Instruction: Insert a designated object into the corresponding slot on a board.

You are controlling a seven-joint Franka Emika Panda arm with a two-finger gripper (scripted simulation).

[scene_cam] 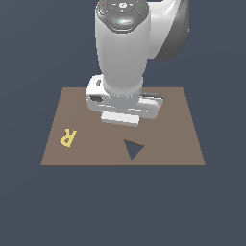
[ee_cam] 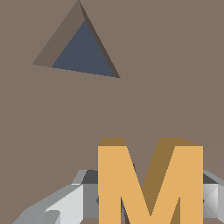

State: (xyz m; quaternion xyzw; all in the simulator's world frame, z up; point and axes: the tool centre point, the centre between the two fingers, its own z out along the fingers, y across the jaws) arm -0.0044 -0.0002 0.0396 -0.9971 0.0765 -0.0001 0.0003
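Note:
The orange M (ee_cam: 151, 179) fills the near part of the wrist view, and my gripper (ee_cam: 151, 199) is shut on it, with grey fingers (ee_cam: 65, 203) showing at either side. It hangs just over the brown board (ee_cam: 175, 65). In the exterior view the gripper (scene_cam: 121, 120) sits low over the middle of the board (scene_cam: 178, 125), and the arm hides the M. The M-shaped slot is hidden under the hand and the block in both views.
A dark triangular recess (scene_cam: 133, 150) (ee_cam: 83, 50) lies in the board just in front of the gripper. A yellow letter R (scene_cam: 68, 137) rests on the board at the exterior view's left.

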